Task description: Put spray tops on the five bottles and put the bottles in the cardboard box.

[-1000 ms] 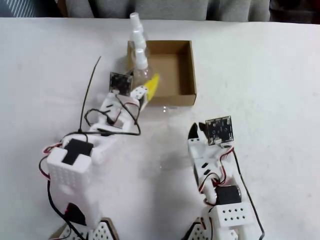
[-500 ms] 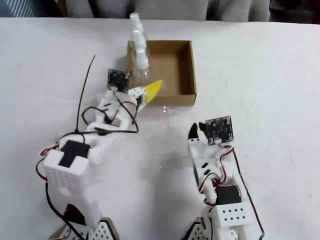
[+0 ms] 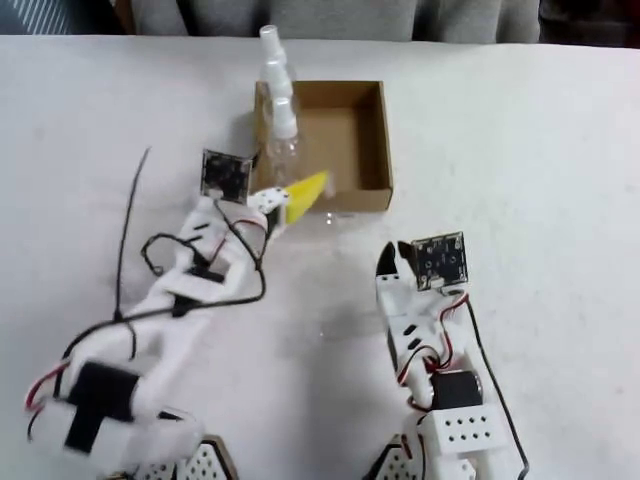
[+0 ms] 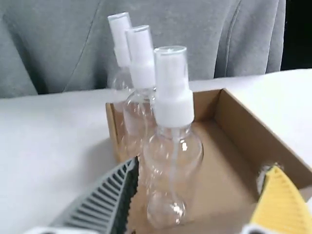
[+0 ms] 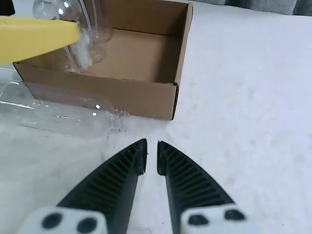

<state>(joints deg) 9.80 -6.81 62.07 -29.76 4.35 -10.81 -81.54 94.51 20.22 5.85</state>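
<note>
White counter point(image 3: 520, 150) bears the left tool point(image 3: 288, 195) at upper centre of the high view. It is spread wide and holds nothing, at the lower-left corner of the cardboard box point(image 3: 385, 140). Three capped bottles point(image 4: 173, 141) stand just beyond it along the box's left wall. Lower right, the right tool point(image 5: 151, 146) is nearly closed and empty. An uncapped bottle point(image 5: 53, 114) lies between it and the box.

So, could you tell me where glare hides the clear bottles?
Right wrist view: bright specks on the lying bottle. High view: it nearly blends into the white table, bar one glint. Left wrist view: soft highlights on the nearest upright bottle.
</note>
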